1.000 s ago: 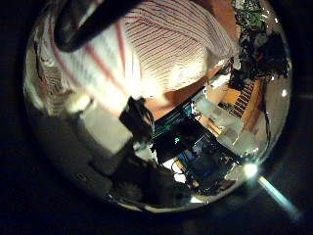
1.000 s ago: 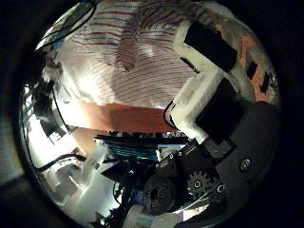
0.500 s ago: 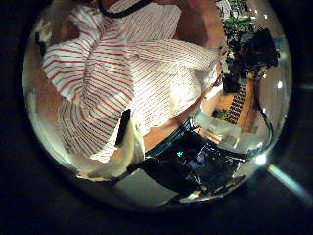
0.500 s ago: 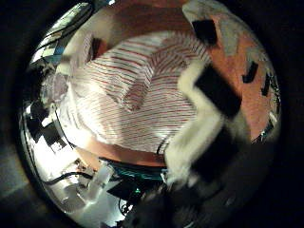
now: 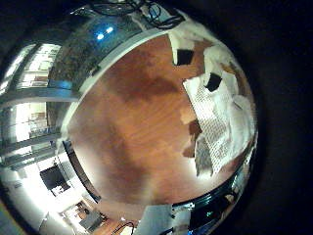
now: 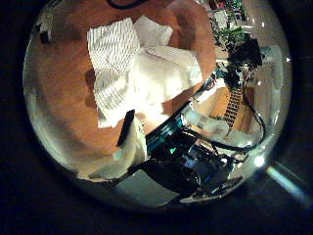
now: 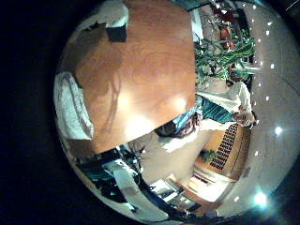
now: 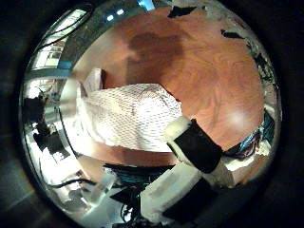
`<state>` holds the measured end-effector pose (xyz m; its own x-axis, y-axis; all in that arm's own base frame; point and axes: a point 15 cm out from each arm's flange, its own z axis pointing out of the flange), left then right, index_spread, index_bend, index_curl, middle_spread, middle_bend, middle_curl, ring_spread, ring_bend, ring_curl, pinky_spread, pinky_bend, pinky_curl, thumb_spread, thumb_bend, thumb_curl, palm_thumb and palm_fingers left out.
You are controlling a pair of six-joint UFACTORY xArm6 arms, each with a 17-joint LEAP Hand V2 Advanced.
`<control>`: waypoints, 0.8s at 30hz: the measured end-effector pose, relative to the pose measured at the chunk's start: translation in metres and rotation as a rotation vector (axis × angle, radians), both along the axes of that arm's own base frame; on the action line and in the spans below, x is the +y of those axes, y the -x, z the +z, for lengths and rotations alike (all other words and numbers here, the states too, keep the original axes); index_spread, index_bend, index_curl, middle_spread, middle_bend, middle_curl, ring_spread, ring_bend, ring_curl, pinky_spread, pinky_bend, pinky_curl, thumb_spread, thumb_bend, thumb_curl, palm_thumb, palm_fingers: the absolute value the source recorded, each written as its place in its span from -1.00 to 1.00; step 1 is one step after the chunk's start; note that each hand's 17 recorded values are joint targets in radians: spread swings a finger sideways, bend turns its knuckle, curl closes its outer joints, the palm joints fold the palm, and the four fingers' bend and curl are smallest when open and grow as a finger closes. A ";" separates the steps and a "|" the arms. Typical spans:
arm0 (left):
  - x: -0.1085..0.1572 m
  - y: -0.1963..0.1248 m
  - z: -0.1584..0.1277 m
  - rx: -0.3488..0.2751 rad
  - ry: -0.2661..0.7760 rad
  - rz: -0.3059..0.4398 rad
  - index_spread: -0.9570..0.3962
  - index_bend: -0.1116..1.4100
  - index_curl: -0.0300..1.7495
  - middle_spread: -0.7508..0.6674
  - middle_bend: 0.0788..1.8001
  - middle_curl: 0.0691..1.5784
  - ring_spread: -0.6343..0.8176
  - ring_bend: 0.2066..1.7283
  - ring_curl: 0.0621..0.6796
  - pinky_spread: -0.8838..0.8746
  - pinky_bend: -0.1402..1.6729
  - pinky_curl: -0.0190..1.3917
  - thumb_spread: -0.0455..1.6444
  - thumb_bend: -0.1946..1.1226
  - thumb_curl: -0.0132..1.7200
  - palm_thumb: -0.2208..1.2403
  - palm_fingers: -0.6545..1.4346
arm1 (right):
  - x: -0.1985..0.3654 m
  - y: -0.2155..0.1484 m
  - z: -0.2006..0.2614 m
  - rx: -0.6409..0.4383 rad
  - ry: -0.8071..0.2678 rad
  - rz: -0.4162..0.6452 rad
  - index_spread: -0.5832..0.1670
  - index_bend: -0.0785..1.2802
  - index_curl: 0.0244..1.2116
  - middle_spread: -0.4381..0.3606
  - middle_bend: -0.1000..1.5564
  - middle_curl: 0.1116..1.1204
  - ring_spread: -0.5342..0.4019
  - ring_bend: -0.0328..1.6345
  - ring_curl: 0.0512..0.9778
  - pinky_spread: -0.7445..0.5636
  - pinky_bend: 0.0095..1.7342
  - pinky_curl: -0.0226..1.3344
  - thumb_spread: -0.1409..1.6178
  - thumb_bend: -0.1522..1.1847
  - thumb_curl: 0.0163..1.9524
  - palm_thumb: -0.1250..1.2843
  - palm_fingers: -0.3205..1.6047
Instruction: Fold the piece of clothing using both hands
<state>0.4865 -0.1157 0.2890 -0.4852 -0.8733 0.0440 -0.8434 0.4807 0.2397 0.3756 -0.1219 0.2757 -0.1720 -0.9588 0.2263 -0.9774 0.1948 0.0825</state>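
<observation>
Left little-finger view: the striped garment lies bunched at one edge of the wooden desk, most of whose top is bare. White and black fingers of the left hand reach in beside the cloth, straight, apart from it and closed round nothing.

Left thumb view: here the garment shows more fully, a folded heap with striped layers and a plain white panel on top, resting on the desk near its edge. One black fingertip of the left hand stands just off the cloth, over bare wood. Only this view shows the folded layers plainly.

Right little-finger view: the garment appears only as a small pale strip at the desk edge, well apart from this palm. A white and black part of a hand sits at the far rim; which hand it is, I cannot tell.

Right thumb view: the garment lies flat and striped near the desk edge. A thick white and black finger of the right hand hangs beside it, bent at the joint, holding nothing.
</observation>
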 end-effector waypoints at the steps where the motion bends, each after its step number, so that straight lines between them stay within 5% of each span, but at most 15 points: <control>1: 0.001 0.009 0.004 0.016 -0.002 -0.005 0.49 -0.67 -0.40 0.40 -0.87 -0.41 0.14 -0.23 -0.17 0.40 -0.38 -0.20 0.44 -0.73 -0.58 -0.15 -0.39 | 0.002 0.007 0.001 0.001 -0.004 0.026 -0.72 -0.47 0.01 -0.61 -0.29 -0.18 -0.23 0.05 -0.20 0.27 -0.35 -0.21 0.91 -0.72 -0.77 0.09 -0.36; 8: -0.014 0.066 -0.005 0.098 0.043 -0.059 0.51 -0.66 -0.50 0.38 -0.85 -0.46 0.18 -0.26 -0.23 0.46 -0.40 -0.28 0.47 -0.73 -0.59 -0.15 -0.35 | 0.014 0.068 -0.036 0.096 -0.039 0.121 -0.70 -0.54 -0.07 -0.61 -0.33 -0.24 -0.32 -0.03 -0.26 0.25 -0.38 -0.25 0.80 -0.77 -0.76 0.09 -0.40; 17: -0.033 0.100 -0.021 0.109 0.069 -0.094 0.49 -0.65 -0.56 0.36 -0.85 -0.50 0.18 -0.29 -0.27 0.46 -0.41 -0.33 0.48 -0.73 -0.60 -0.15 -0.32 | 0.012 0.064 -0.066 0.201 -0.062 0.148 -0.58 -0.66 -0.27 -0.58 -0.46 -0.37 -0.17 -0.16 -0.38 0.37 -0.39 -0.31 0.53 -0.81 -0.71 0.07 -0.51; 24: -0.029 0.108 -0.021 0.111 0.068 -0.081 0.49 -0.65 -0.59 0.36 -0.86 -0.53 0.20 -0.30 -0.30 0.47 -0.40 -0.36 0.48 -0.73 -0.61 -0.15 -0.31 | 0.015 0.049 -0.089 0.269 -0.076 0.165 -0.51 -0.66 -0.39 -0.34 -0.50 -0.42 -0.04 -0.21 -0.44 0.46 -0.42 -0.37 0.45 -0.82 -0.70 -0.04 -0.53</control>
